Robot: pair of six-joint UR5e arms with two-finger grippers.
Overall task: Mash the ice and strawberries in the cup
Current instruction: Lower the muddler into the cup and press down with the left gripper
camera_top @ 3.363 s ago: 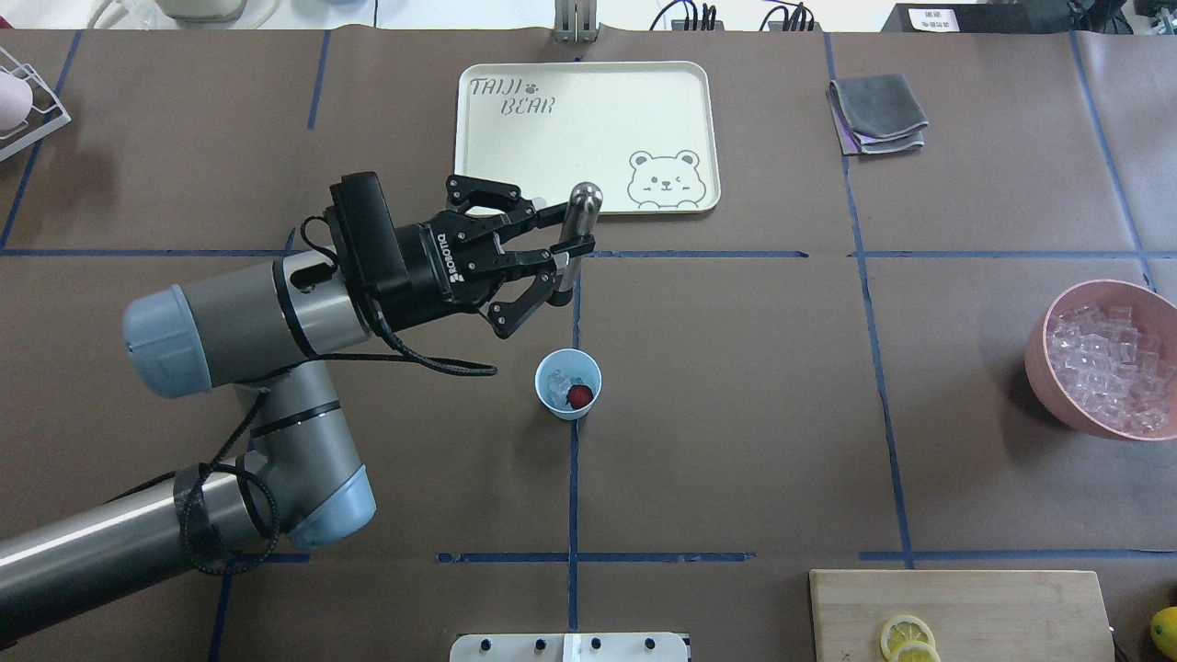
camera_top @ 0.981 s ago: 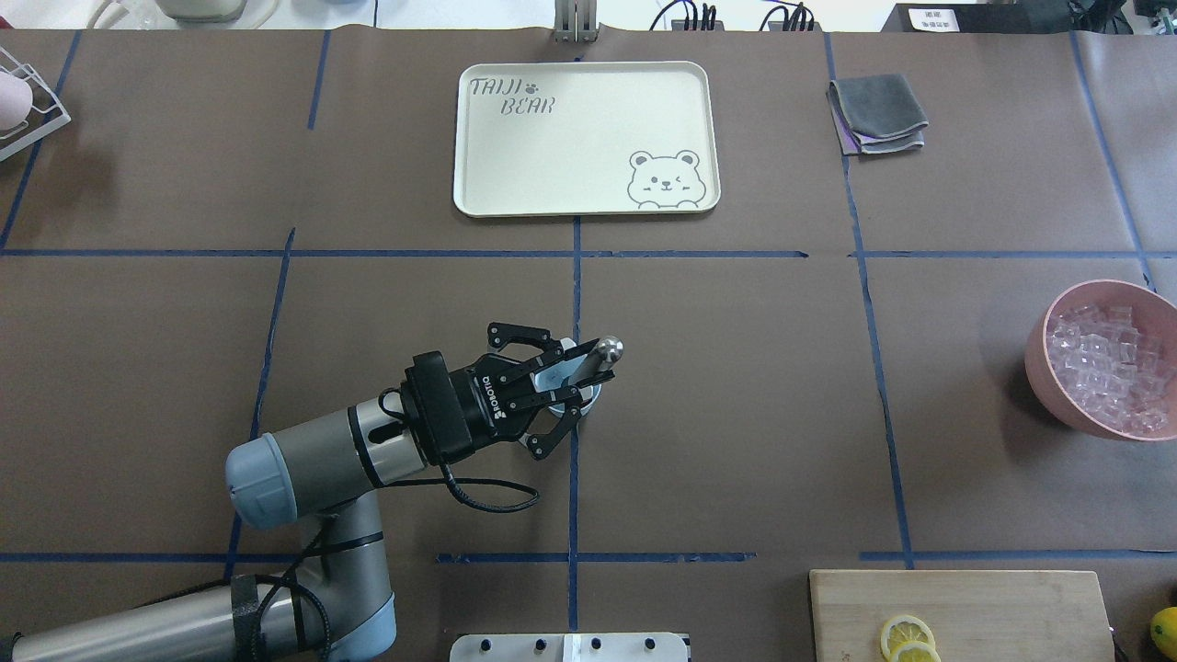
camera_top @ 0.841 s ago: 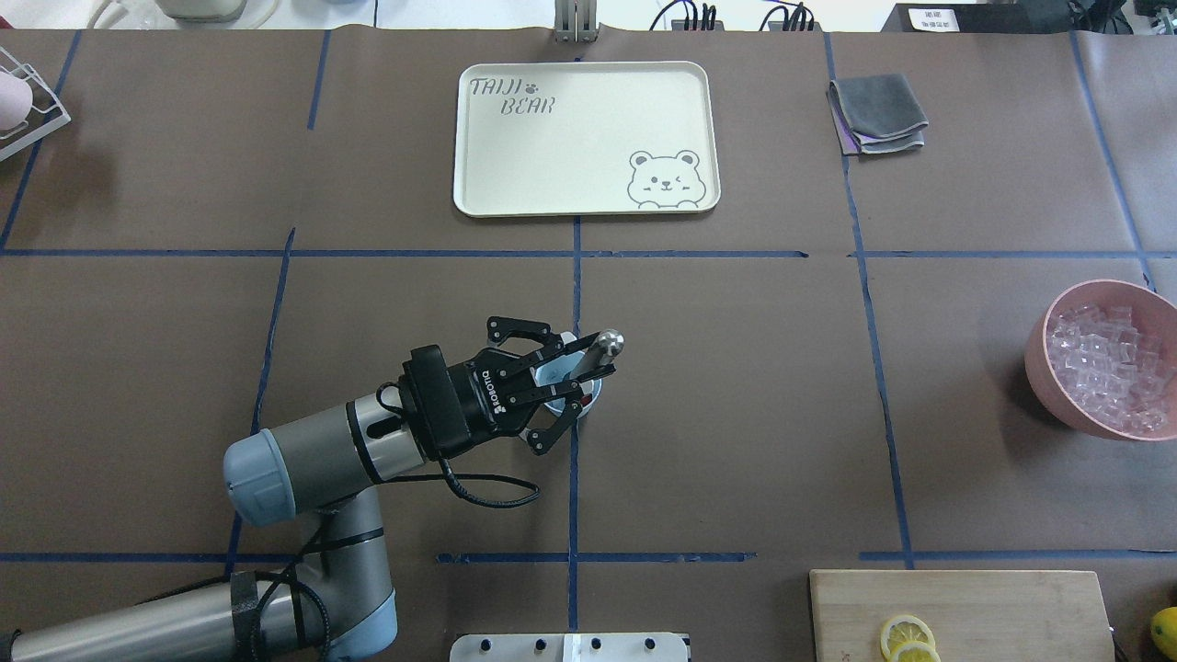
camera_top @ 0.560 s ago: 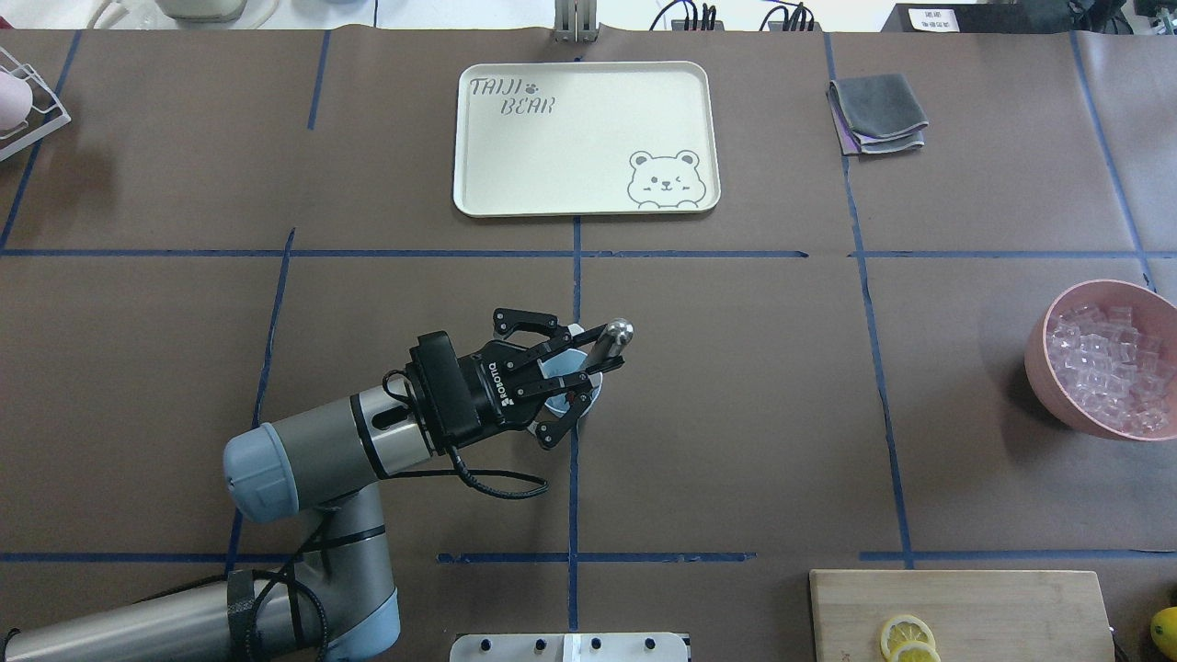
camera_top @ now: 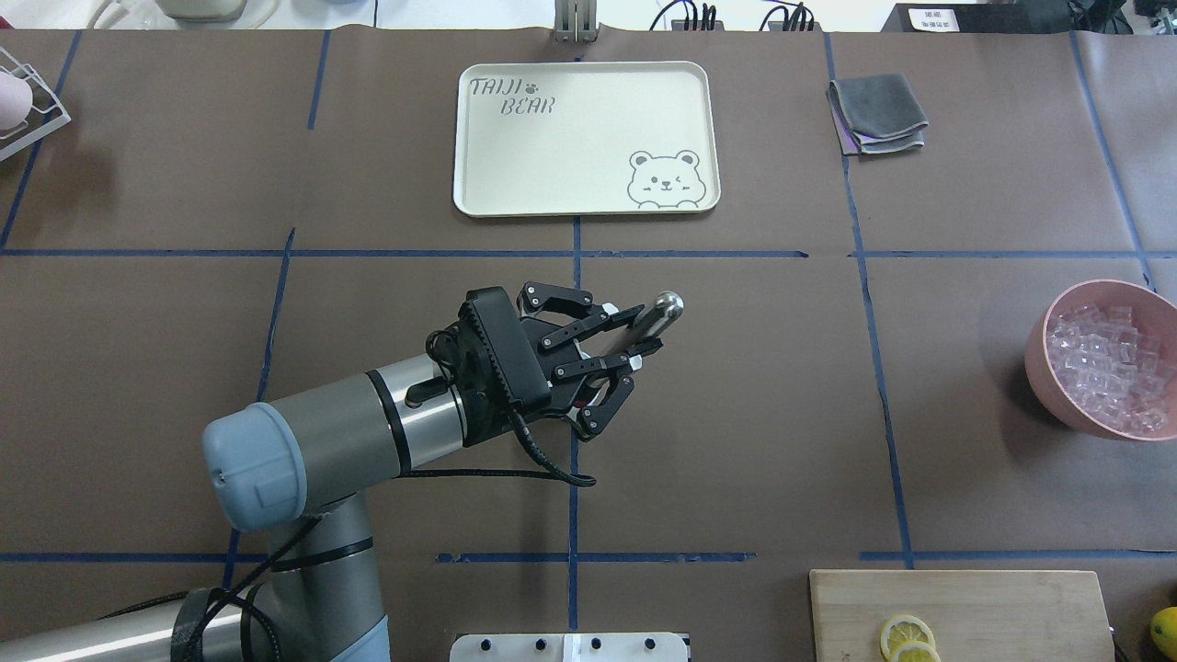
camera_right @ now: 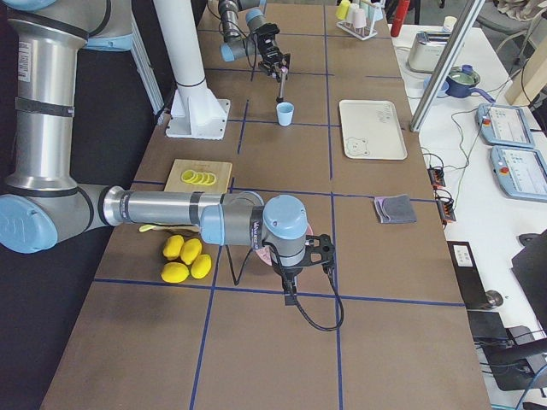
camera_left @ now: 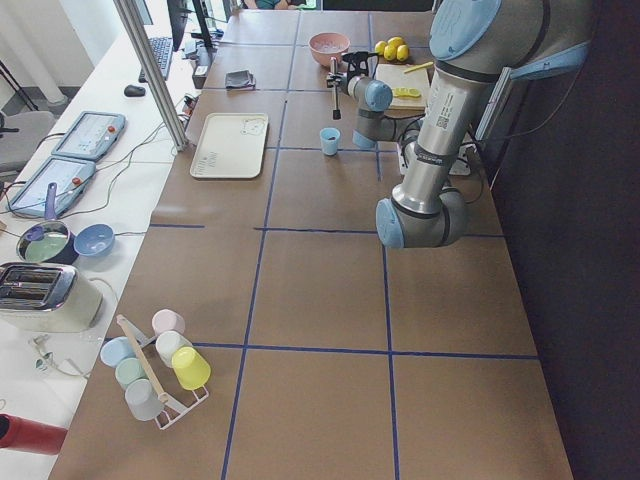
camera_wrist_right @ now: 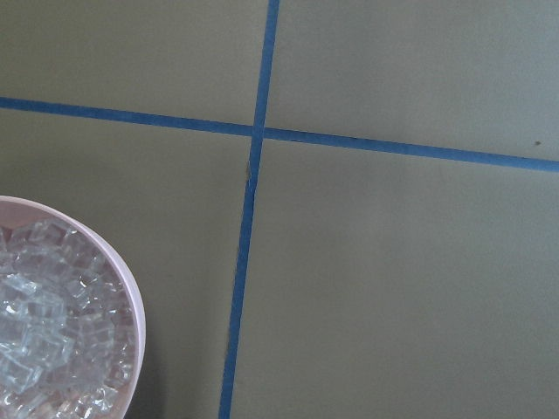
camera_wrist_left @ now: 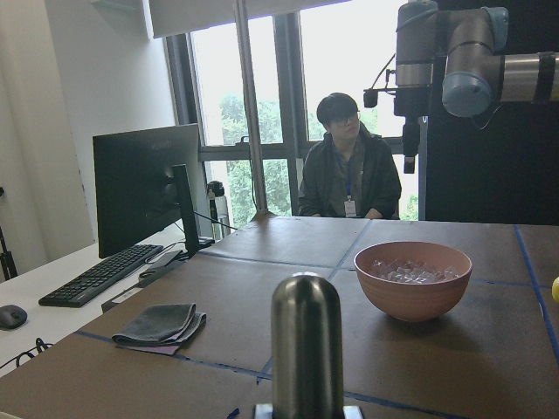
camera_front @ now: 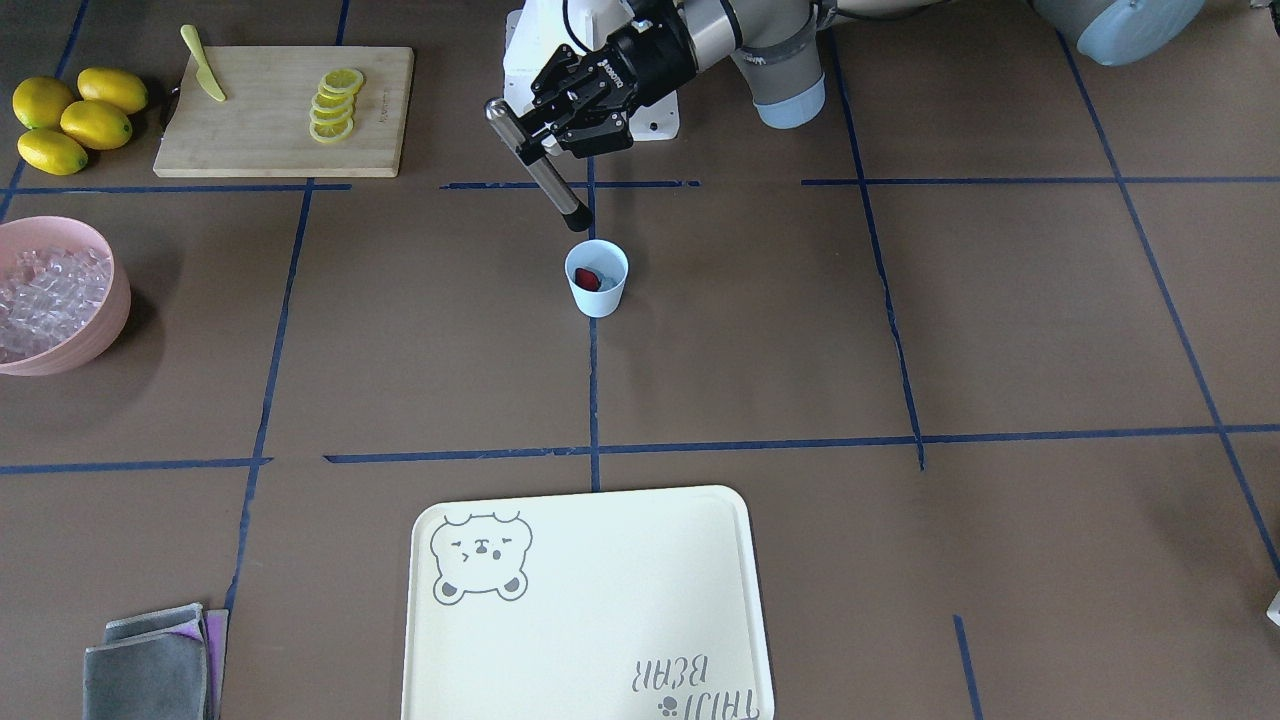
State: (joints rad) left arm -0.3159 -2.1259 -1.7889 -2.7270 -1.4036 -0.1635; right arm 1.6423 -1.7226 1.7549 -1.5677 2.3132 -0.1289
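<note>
The pale-blue cup point(camera_front: 597, 278) stands at the table's middle on a blue tape line, with a red strawberry point(camera_front: 588, 277) inside. Ice in the cup is too small to make out. My left gripper point(camera_front: 545, 118) is shut on a steel muddler point(camera_front: 545, 172), which hangs tilted with its dark lower end just above and behind the cup's rim. In the overhead view the left gripper point(camera_top: 642, 334) and the muddler point(camera_top: 664, 307) hide the cup. The right gripper point(camera_right: 318, 249) hovers by the pink bowl; whether it is open or shut I cannot tell.
A pink bowl point(camera_front: 100, 320) of ice cubes sits at the robot's right. A cream bear tray point(camera_top: 585, 138) lies at the far side, with a folded grey cloth point(camera_top: 877, 112) near it. A cutting board point(camera_front: 282, 110) carries lemon slices, whole lemons point(camera_front: 70, 118) beside it. A person sits beyond the table.
The left gripper has lifted the muddler up out of the cup and shifted a little to the right and away. The cup has stayed in place.
</note>
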